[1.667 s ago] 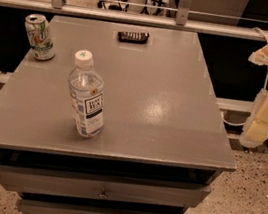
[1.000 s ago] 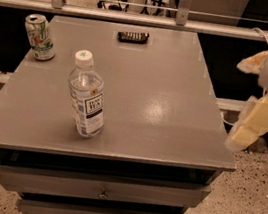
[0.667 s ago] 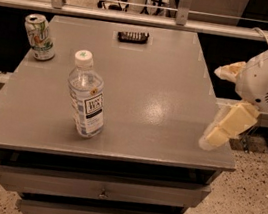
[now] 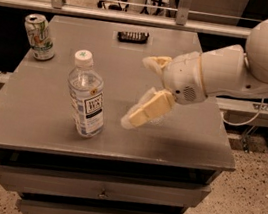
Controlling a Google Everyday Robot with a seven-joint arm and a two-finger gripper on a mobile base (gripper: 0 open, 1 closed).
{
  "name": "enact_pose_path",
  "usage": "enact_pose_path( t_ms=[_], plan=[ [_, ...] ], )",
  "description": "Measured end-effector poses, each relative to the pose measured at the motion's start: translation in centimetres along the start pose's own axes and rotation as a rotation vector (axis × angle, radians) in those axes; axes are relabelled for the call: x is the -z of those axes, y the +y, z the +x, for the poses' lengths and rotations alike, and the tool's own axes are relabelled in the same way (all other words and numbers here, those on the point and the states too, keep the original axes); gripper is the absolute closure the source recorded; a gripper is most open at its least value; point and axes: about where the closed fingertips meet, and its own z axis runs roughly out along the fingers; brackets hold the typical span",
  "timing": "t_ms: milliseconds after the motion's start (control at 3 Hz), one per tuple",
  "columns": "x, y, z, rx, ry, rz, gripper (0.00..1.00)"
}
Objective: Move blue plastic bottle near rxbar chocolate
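Observation:
The blue plastic bottle (image 4: 87,97) stands upright near the front left of the grey table (image 4: 185,137); it is clear with a white cap and a white-and-dark label. The rxbar chocolate (image 4: 133,36), a flat dark bar, lies at the table's far edge, well behind the bottle. My gripper (image 4: 139,90) hovers over the middle of the table, just right of the bottle and apart from it. Its cream fingers (image 4: 147,110) are spread open, point left toward the bottle and hold nothing.
A green-and-white drink can (image 4: 40,37) stands at the table's far left corner. The white arm (image 4: 241,70) reaches in from the right over the table's right side. Drawers (image 4: 102,192) sit under the tabletop. A metal rail (image 4: 113,14) runs behind the table.
The arm has swung in from the right edge of the view to over the middle of the table, bringing the open gripper close to the bottle. Bottle, bar and can have not moved.

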Motion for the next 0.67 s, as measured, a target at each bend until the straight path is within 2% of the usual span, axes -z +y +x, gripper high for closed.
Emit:
enact_pose_path(
  t_ms=[333, 667],
  plan=[
    [-4.4, 1.0, -2.7, 0.023, -0.135, -0.05, 0.0],
    [-6.9, 2.3, -4.1, 0.023, -0.216, -0.082, 0.0]
  ],
)
